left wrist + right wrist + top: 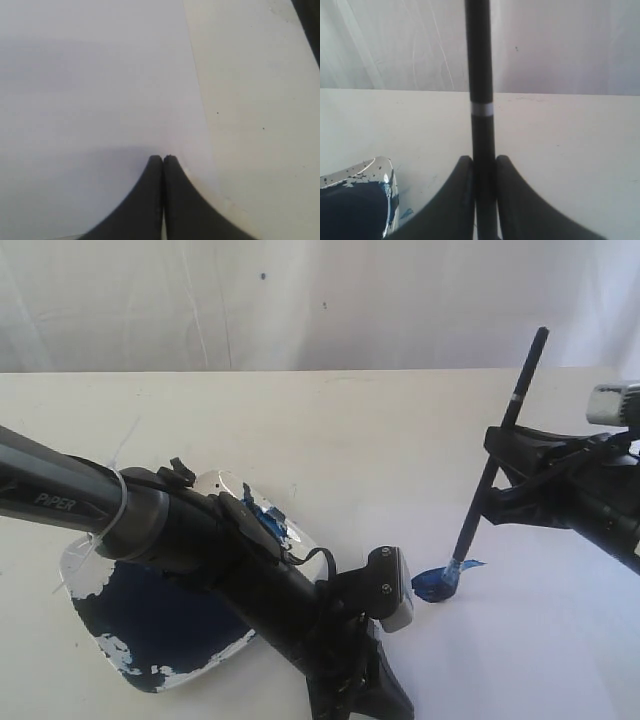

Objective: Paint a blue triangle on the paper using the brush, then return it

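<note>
The brush [497, 455] is a long black stick that stands nearly upright, its handle leaning away. My right gripper [503, 478] is shut on its shaft at mid-length. Its blue-stained tip [446, 578] touches the paper [530, 640], where a small blue patch and a short stroke lie; no triangle shape can be made out. In the right wrist view the brush [479, 75] runs up between the fingers of my right gripper [483, 159]. My left gripper [163, 159] is shut and empty, its tips down on the paper [90, 90] near the sheet's edge. My left gripper [360, 695] sits at the bottom middle.
A clear dish [100, 635] with a dark-blue paint pool lies at the left, under the left arm [200, 530], and it shows as the dish [382, 172] in the right wrist view. The cream tabletop [350, 430] runs back to a white wall.
</note>
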You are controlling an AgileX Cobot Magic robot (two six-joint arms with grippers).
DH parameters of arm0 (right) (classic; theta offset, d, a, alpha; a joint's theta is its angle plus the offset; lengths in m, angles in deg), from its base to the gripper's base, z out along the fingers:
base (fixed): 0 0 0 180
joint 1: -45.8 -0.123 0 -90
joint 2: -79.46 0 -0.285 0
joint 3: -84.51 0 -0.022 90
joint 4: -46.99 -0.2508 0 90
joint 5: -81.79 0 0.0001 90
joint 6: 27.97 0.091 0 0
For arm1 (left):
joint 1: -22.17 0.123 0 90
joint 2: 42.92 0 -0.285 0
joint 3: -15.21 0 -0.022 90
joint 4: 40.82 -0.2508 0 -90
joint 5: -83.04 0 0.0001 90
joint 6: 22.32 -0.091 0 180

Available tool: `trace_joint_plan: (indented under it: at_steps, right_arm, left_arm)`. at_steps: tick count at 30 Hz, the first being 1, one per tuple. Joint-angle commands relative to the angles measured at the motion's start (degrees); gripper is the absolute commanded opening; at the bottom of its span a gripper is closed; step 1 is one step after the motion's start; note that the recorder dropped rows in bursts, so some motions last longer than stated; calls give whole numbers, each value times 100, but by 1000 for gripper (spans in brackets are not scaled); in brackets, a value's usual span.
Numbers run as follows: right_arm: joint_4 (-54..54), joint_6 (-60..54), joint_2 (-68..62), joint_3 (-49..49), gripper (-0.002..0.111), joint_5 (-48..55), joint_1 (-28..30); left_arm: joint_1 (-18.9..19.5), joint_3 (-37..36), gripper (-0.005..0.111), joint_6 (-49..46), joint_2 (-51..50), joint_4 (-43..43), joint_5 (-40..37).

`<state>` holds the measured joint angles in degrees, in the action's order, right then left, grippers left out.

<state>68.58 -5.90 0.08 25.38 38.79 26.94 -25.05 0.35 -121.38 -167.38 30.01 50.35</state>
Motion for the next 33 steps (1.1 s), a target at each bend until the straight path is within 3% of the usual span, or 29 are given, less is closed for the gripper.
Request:
trace_joint_plan:
  at_steps: [1, 8, 14, 33]
  right_arm:
    - [-66, -141, 393, 14, 0, 644, -7]
    - [-570, -785, 986, 14, 0, 1826, -7]
    - [-956, -1180, 1432, 14, 0, 2225, -7]
    - [-975, -1158, 1545, 14, 0, 1765, -7]
  left_arm:
    - [-33, -66, 0, 37, -88, -230, -29]
    - [-33, -66, 0, 37, -88, -230, -29]
    - [-33, -66, 0, 37, -88, -230, -29]
    - [-33, -66, 0, 37, -88, -230, -29]
